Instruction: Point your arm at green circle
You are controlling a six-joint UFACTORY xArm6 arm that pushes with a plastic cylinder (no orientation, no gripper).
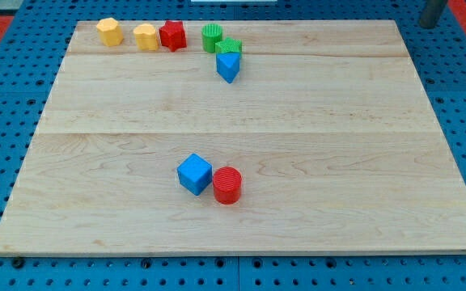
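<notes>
Up top, green circle (212,37) just beside green block (229,48) and red star (173,35), so approach needs care. No claw fitted; only rod (433,13) at top-right corner, tip in view, well apart.

No text, label, brand, number or sign can be read anywhere: not on the coloured blocks, nor on the pale wooden surface (298,105).

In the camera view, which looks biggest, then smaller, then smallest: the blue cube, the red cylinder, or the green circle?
1. Blue cube
2. Red cylinder, nearly alike, so unsure
3. Green circle, smallest, though it sits farther from the camera.
</notes>
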